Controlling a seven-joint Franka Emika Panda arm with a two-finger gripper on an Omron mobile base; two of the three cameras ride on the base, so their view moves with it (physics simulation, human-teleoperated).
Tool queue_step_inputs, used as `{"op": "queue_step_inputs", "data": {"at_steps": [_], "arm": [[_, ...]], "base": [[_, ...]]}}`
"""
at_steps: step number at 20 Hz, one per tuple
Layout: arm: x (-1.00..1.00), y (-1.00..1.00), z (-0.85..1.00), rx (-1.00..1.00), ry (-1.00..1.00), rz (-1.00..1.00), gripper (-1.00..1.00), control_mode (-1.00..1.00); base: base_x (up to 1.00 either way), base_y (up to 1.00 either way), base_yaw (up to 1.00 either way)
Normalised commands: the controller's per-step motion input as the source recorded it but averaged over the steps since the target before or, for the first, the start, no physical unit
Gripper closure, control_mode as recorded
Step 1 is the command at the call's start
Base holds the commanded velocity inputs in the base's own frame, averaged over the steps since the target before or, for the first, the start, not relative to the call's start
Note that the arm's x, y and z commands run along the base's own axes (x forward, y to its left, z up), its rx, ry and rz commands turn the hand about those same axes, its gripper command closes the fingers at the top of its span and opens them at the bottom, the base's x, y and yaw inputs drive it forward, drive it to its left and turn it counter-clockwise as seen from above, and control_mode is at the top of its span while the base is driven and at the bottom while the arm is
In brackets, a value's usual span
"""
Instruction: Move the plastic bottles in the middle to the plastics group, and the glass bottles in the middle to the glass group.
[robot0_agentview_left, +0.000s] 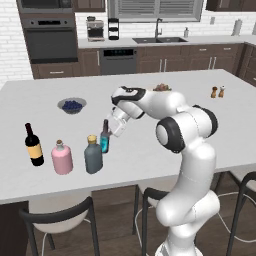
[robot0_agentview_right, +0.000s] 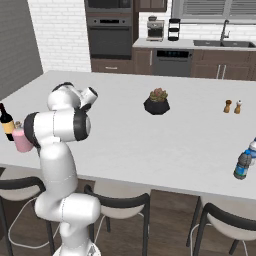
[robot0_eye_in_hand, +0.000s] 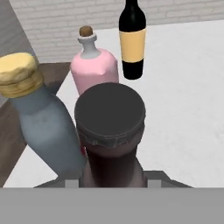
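Observation:
My gripper (robot0_agentview_left: 108, 129) is shut on the neck of the slim dark brown bottle (robot0_agentview_left: 105, 140), which is upright just right of the grey flask (robot0_agentview_left: 93, 155). In the hand view the dark cap and neck of this bottle (robot0_eye_in_hand: 109, 127) sit right between my gripper (robot0_eye_in_hand: 112, 181). The flask (robot0_eye_in_hand: 41, 122) is close on its left there. The pink bottle (robot0_agentview_left: 62, 157) and the yellow-labelled wine bottle (robot0_agentview_left: 34, 145) stand further left near the counter's front edge. I cannot tell whether the dark bottle rests on the counter. Two clear blue-labelled plastic bottles (robot0_agentview_right: 243, 164) stand at the far right.
A bowl of blueberries (robot0_agentview_left: 72, 105) lies behind the bottles. A dark potted plant (robot0_agentview_right: 158, 102) stands mid-counter, with salt and pepper shakers (robot0_agentview_right: 232, 106) to its right. Stools (robot0_agentview_left: 55, 220) are tucked under the counter's front edge (robot0_agentview_left: 75, 192).

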Motion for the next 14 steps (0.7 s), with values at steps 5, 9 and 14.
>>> {"op": "queue_step_inputs", "data": {"at_steps": [5,9,14], "arm": [[0.00,0.21,-0.04,0.00,0.00,0.17,1.00,-1.00],[0.01,0.15,-0.15,0.00,-0.01,0.17,1.00,-1.00],[0.19,0.05,-0.15,-0.02,-0.04,0.13,1.00,-1.00]], "base": [[0.00,0.00,0.00],[0.00,0.00,0.00],[0.00,0.00,0.00]]}}
